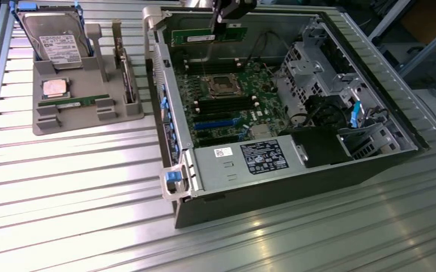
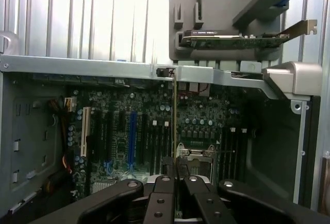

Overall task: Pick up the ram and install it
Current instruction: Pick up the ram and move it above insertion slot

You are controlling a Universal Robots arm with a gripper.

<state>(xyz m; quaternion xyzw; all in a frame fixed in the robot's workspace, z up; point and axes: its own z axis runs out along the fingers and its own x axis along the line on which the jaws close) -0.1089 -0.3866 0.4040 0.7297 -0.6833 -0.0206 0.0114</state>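
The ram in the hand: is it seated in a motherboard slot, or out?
Out. The hand grips the ram, edge-on in the wrist view, away from the black slots on the motherboard.

Here's a slatted metal table point(image 1: 67, 187), and on it an open computer case point(image 1: 278, 195) lying on its side, motherboard point(image 1: 229, 110) facing up. The CPU socket point(image 1: 222, 85) sits mid-board, with a blue expansion slot point(image 1: 214, 123) between it and the labelled power supply point(image 1: 256, 158). Over on the exterior view's left, a grey holder point(image 1: 78, 118) carries a hard drive point(image 1: 58, 42) standing upright, a square silver processor point(image 1: 54, 88) lying flat, and an expansion card point(image 1: 127, 73) on edge.
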